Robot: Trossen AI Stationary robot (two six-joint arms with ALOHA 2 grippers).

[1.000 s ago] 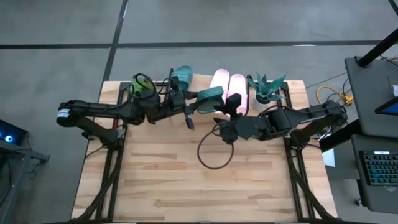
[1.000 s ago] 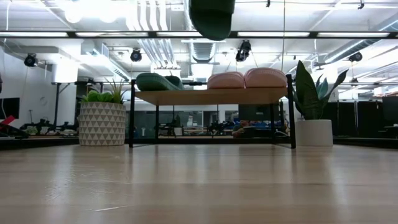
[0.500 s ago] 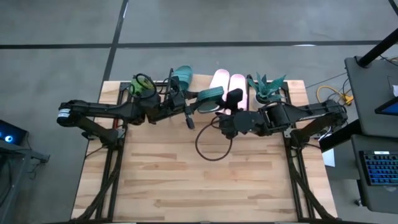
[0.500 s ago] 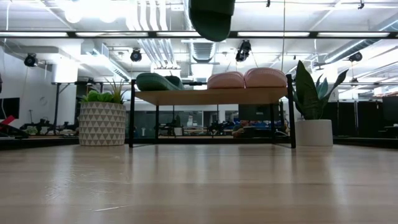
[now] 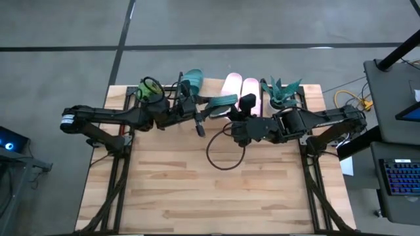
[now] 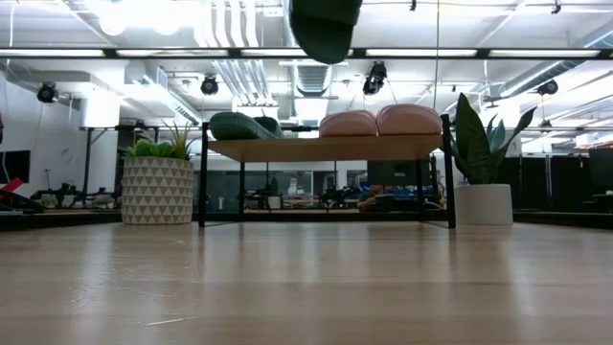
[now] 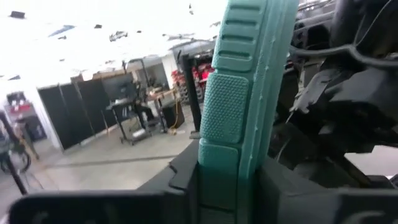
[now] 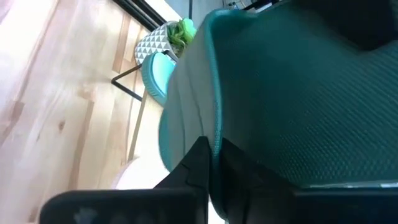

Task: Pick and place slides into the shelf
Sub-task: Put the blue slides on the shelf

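Both grippers were closed on 1 green slide (image 5: 221,101), held in the air just in front of the shelf (image 6: 326,149): the left gripper (image 5: 199,117) was clamped on one edge, the right gripper (image 5: 233,124) on the other. On the shelf top, 1 green slide (image 6: 239,126) lay left of 2 pink slides (image 6: 380,121), which were touching.

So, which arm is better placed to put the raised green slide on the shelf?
Probably the right. Its end effector already clamps the green slide beside the shelf's free slot; the left end effector grips the same slide's edge.
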